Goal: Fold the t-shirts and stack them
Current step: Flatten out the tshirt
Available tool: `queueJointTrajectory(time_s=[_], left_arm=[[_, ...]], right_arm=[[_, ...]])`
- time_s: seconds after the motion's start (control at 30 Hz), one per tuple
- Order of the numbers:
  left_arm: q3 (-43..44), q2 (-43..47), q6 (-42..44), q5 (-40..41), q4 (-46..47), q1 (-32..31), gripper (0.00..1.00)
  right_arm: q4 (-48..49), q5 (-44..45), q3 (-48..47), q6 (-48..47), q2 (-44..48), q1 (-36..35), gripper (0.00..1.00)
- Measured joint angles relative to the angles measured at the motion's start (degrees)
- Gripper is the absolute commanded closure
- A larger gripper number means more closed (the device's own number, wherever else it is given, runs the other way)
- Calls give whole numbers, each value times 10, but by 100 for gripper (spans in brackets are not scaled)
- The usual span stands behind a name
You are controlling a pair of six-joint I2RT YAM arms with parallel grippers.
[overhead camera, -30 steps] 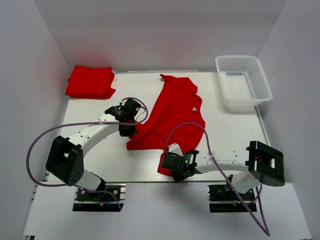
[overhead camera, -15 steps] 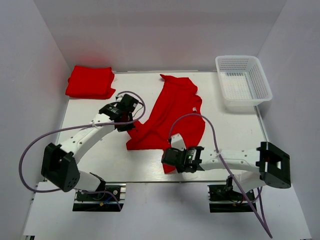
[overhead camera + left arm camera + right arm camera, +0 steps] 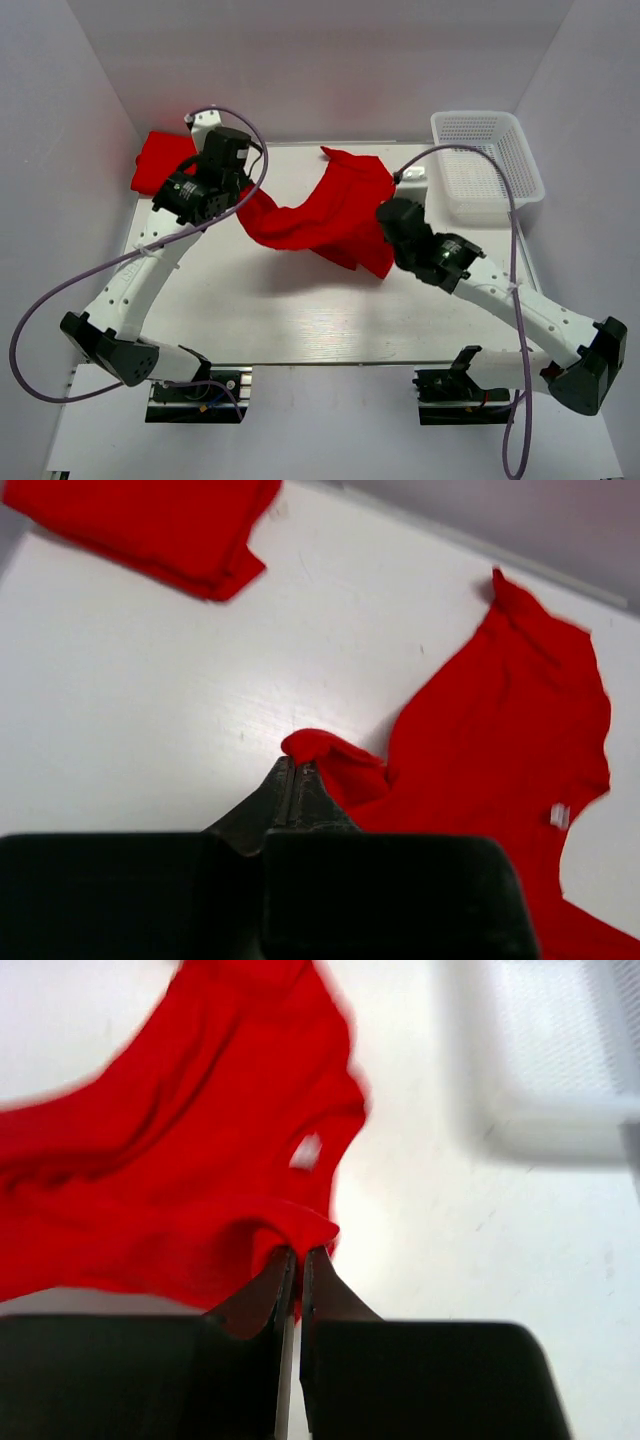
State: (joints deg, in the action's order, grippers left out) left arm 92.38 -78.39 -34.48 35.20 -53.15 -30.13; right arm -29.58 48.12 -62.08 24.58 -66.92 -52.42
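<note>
Loose t-shirt point(image 3: 330, 215): 1, red, held up between both arms, mid-frame in top view.
Long axis: held span runs left to right and sags in the middle. One end trails off twd upper centre, its tip near the far edge of the tabletop point(image 3: 250, 310).
Left end: pinched at upper left of centre in top view, just beside the folded pile.
Right end: pinched right of centre, lower than the left end.
Left gripper point(image 3: 296, 770): clamped on a small bunched fold of the shirt's edge. Fingers pressed together, no gap seen.
Right gripper point(image 3: 296, 1253): also clamped on red fabric, fingers nearly touching, cloth bulging over the tips.
Neck tag point(image 3: 305, 1150): 1, small, white. Sits at the neck opening just above the right gripper's tips. In left wrist view it shows at lower right.
Folded pile point(image 3: 160, 165): 1 pile of red t-shirts, upper left corner of tabletop, partly behind the left arm. Layers show at its edge in left wrist view, but no. of shirts can't be counted.
Basket point(image 3: 488, 166): 1, white mesh, upper right, well apart from the shirt. Blurred in right wrist view.
Arms: 2, both raised over the tabletop.
</note>
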Motion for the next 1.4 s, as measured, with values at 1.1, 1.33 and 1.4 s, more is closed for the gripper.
queueJointTrajectory(time_s=[1.1,1.33,1.4], left_arm=[[356,94,281,-137,166,45,100],[384,145,290,-230,191,45,100],[389,149,290,-245,194,45,100]], right_arm=[[177,-105,-596,-548,5,170,100],[216,-214,-601,-567,54,170,100],[223,-242,-612,-567,61,171,100]])
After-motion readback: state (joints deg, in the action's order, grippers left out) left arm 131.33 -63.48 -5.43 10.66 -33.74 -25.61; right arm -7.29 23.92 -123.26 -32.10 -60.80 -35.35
